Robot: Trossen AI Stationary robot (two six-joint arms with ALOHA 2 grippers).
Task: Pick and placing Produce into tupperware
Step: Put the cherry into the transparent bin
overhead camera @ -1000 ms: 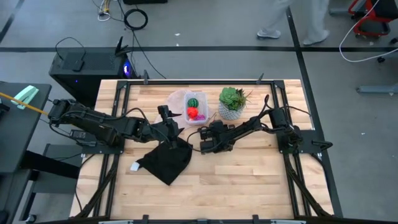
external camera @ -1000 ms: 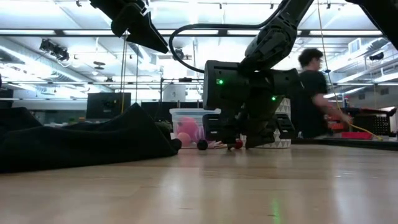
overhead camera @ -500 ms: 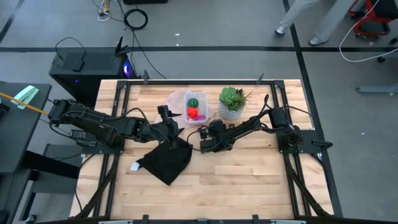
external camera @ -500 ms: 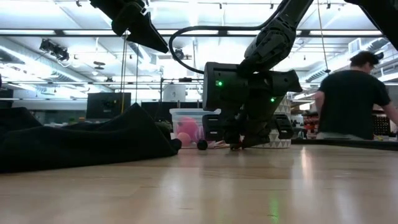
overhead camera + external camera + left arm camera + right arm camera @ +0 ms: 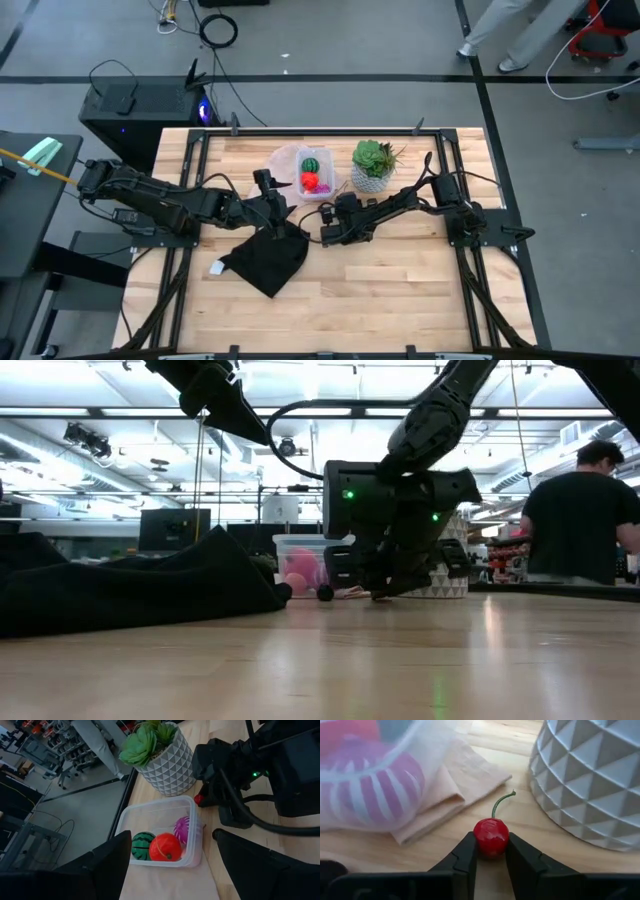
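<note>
The tupperware [image 5: 313, 176], a small clear tub, stands at the table's far middle on a pale pink sheet [image 5: 455, 780]. It holds a green striped ball [image 5: 143, 846], a red-orange ball [image 5: 165, 847] and a magenta piece [image 5: 182, 828]. A small red cherry [image 5: 491, 836] with a green stem sits low between the tub and the white plant pot [image 5: 372, 178]. My right gripper [image 5: 491, 854] is shut on it. My left gripper [image 5: 268, 190] hangs open above the black cloth, left of the tub, holding nothing. My right gripper pinches the cherry's round red body [image 5: 491, 842] between its two fingertips [image 5: 468, 854], one on each side. The fingers slant down from the table's near right. The stem [image 5: 499, 802] curves free beyond the fingers. The cherry stays at table level; whether it is lifted I cannot tell.
A black cloth [image 5: 265, 258] lies heaped near the table's middle left, with a small white scrap [image 5: 217, 267] beside it. The plant pot [image 5: 590, 780] stands close to the cherry on one side, the tub on the other. A person [image 5: 580, 510] stands beyond the table.
My right gripper has shut its fingers onto the cherry, staying in place low between tub and pot. The person behind the table has walked across.
</note>
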